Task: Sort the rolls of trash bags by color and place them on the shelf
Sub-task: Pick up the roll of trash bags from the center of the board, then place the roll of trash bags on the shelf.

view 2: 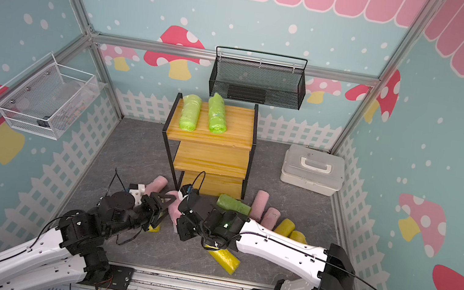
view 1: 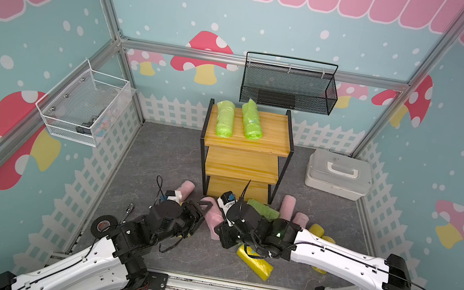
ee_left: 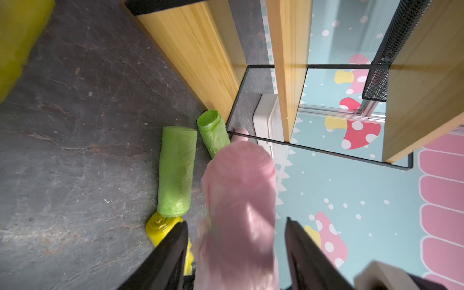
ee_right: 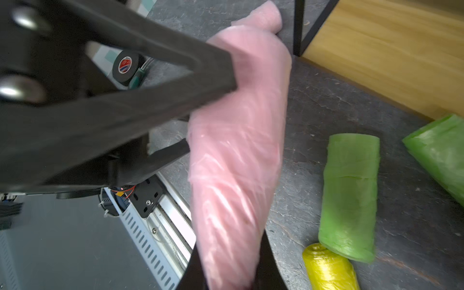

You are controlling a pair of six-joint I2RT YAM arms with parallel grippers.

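Front of shelf (view 1: 274, 135): right gripper (ee_right: 231, 268) is pinching one end of a pink roll (view 1: 211, 217), jaws closed tight into the soft plastic. The left gripper (ee_left: 236, 222) is standing spread around the same roll. The left wrist view is showing a gap between the roll and the fingers (ee_left: 170, 251) on each side. In the right wrist view one finger tip is sitting right at the roll's skin; I cannot tell if it is touching. The roll is pointing toward the shelf's front-left black post, its far end near the lowest board's edge. Whether it is off the floor I cannot tell.

Top board: two green rolls (view 1: 225, 118) are lying side by side on the left half, and bare wood is showing on the right half out to the frame edge.

Floor right of the grippers is crowding up:
- a loose green roll (view 1: 264, 210) is lying against the shelf's foot;
- other pink rolls (view 1: 288, 205) are lying just beyond it;
- a yellow roll (view 1: 259, 265) is lying under the right arm.

Left of the shelf, grey floor (view 1: 164, 156) is running open to the side wall. A white box (view 1: 338, 174) is sitting in the far right corner. A black mesh basket (view 1: 289, 88) is hanging on the back wall just above the top board's rear edge.
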